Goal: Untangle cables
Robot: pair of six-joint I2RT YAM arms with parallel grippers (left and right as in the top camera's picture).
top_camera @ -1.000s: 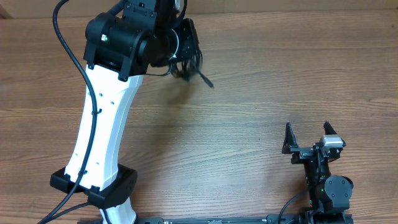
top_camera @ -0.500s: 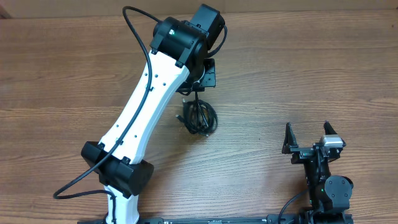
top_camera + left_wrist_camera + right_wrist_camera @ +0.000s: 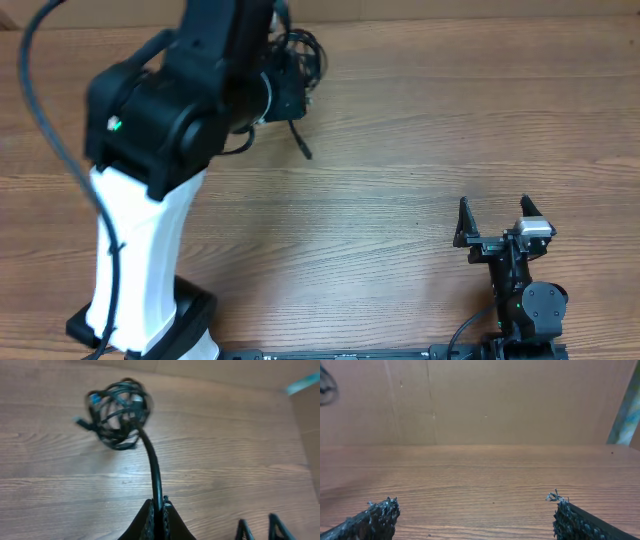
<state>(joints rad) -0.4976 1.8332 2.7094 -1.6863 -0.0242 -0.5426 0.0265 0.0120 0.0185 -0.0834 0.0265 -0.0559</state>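
Several cables (image 3: 117,415) in left end effector (image 3: 158,507)

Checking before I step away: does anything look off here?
The cables are one loose tangle at the end of a single strand pinched in the left claw. On the right claw, the pads look ragged.

A robotics lab bench is indicated. Two robot arms, the white-and-black left arm (image 3: 140,250) and the small black right arm (image 3: 515,290), are mounted along the near edge of a wood-grain table (image 3: 400,190), with control wiring trailed from their bases. The table is backed by a plain brown panel (image 3: 520,400).
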